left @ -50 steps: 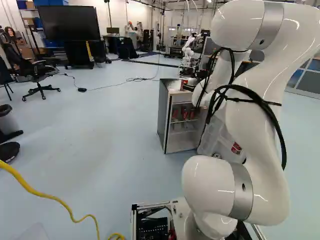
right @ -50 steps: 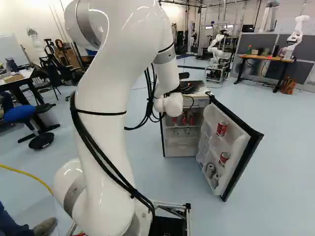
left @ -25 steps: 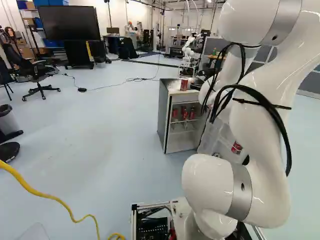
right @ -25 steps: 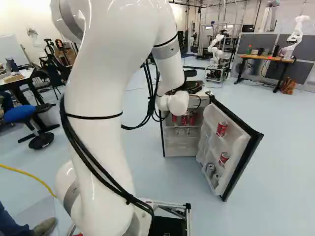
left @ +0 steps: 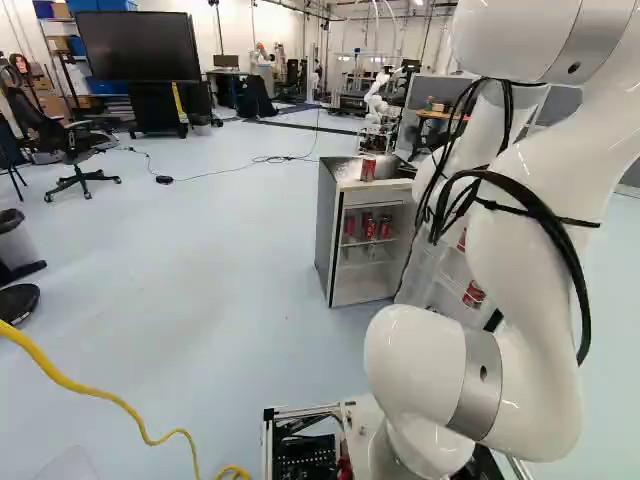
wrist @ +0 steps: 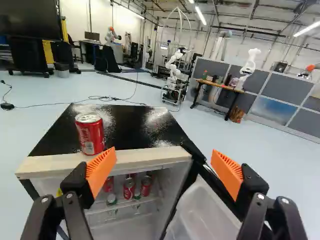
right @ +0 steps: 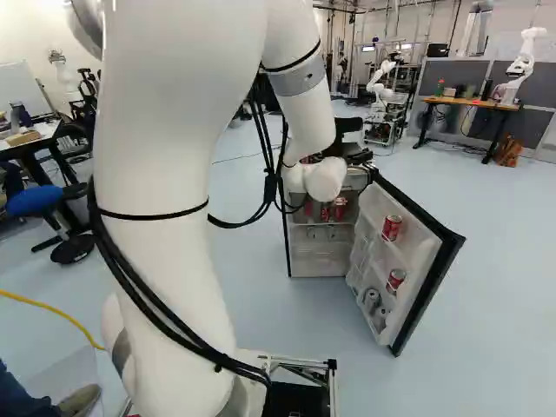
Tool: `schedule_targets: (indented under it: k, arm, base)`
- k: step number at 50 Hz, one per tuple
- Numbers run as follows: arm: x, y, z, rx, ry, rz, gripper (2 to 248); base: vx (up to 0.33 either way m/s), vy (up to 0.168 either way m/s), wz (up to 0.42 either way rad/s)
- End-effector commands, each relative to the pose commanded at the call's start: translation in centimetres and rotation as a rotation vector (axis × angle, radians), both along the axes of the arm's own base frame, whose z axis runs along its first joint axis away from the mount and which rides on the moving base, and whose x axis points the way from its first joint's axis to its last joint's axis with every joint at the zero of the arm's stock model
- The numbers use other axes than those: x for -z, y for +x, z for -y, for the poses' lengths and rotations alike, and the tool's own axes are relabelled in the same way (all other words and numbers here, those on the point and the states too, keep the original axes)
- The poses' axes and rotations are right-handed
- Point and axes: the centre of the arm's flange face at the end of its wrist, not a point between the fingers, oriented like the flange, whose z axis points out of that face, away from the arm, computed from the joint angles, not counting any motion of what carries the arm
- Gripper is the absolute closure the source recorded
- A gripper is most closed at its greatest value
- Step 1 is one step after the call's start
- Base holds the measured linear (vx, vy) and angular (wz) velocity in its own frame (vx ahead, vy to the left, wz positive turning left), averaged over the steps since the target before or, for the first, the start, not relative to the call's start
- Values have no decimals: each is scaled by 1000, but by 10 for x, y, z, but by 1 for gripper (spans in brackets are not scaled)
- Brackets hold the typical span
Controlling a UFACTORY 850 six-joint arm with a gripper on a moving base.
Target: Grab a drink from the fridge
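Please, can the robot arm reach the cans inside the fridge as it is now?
Probably yes: the door stands open, leaving the cans uncovered, and the gripper is open. But it seems high, near the level of the fridge top, so it would likely need to come lower first.

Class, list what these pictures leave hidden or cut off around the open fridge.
- Left base view: much of the fridge door's inside, behind the arm.
- Right base view: most of the can on top, behind the arm.
- Wrist view: the fridge's foot, cut off by the edge; anything behind the front cans.
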Motion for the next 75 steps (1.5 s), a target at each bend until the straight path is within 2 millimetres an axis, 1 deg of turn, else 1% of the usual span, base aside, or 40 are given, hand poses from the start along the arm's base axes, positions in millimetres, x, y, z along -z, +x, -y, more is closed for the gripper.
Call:
schedule_targets:
  k: [20,41,75]
  arm:
    - [-16,-21,28,77,-4,-37,3]
    - [-31,-38,61,171,5,-84,3]
    - [-48,-59,118,359,86,-206,3]
  base:
    - [0,0,0]
    - [0,0,0]
    - [0,0,0]
